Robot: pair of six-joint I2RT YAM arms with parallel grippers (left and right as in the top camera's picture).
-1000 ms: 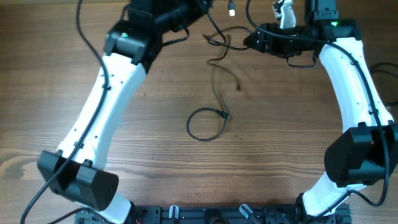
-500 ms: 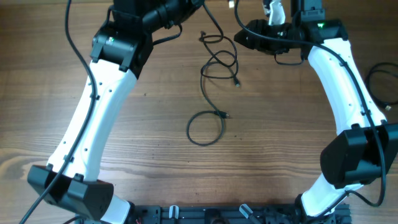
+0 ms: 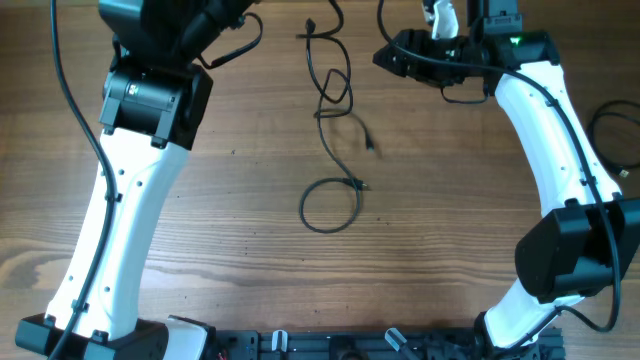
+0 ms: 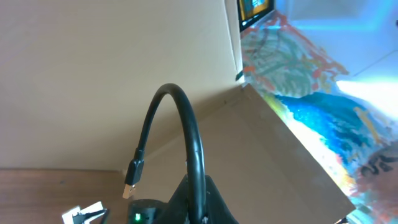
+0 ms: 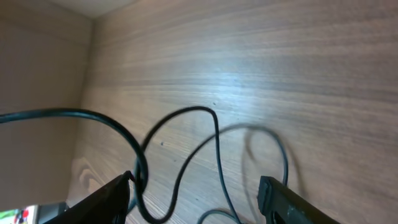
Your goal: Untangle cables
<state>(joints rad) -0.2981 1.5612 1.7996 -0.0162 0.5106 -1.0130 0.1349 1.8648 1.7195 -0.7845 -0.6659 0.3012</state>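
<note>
Steadily now: your left hand [image 4: 194, 210] is clamped on one cord [image 4: 186, 124], lifted; the right hand [image 5: 196, 199] gapes near the tangled cables [image 3: 335, 90] at the worktop's [image 3: 450, 240] far side. Pinch a crossing strand, then pull apart gently.

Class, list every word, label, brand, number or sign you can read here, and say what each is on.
None can be read.
The colourful painted sheet in the left wrist view shows only blurred shapes.
The small screen above it is too small to read.
The cables and the table carry no lettering.
</note>
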